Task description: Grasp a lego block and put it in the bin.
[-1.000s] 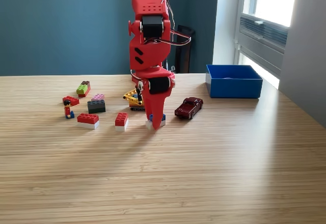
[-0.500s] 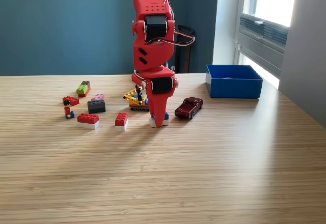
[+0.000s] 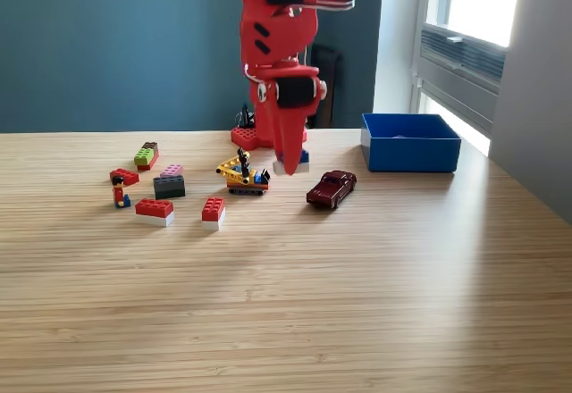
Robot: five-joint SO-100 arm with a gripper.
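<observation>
The gripper (image 3: 290, 163) clenches a blue-and-white lego block (image 3: 294, 162), airborne, well apart from the bin (image 3: 410, 154); swing toward it — release only above its opening.

Teal wall (image 3: 107, 45), bright window (image 3: 474, 18), wooden table (image 3: 286, 304).
</observation>
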